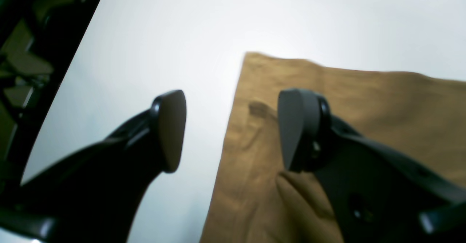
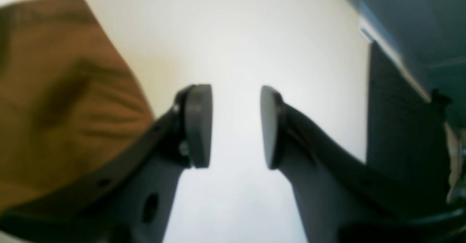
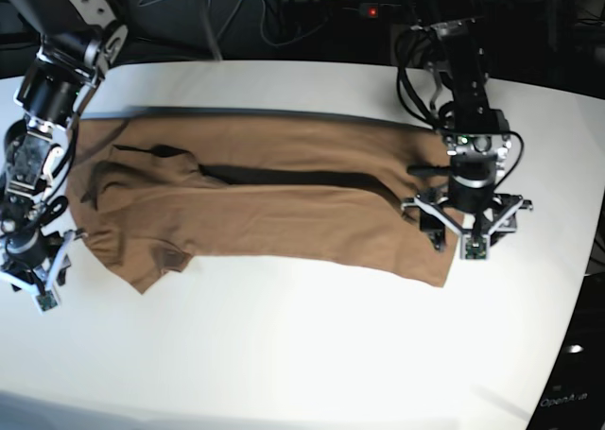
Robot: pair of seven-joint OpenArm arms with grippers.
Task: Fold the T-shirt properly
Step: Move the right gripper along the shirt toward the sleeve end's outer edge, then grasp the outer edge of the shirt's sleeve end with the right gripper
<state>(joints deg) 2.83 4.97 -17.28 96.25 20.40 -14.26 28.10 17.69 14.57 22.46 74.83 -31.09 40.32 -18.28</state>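
Observation:
The tan-brown T-shirt lies flat across the white table, folded lengthwise, with a sleeve at its left end. My left gripper hovers open at the shirt's right end. In the left wrist view it straddles the shirt's edge, with one finger over bare table and the other over the shirt. My right gripper is open and empty just left of the shirt's sleeve. In the right wrist view it is over bare table, with the shirt to its left.
Cables and dark equipment lie behind the table's far edge. The table's edge runs close on the left of the left wrist view. In the right wrist view the table's edge is at the right, with dark floor beyond.

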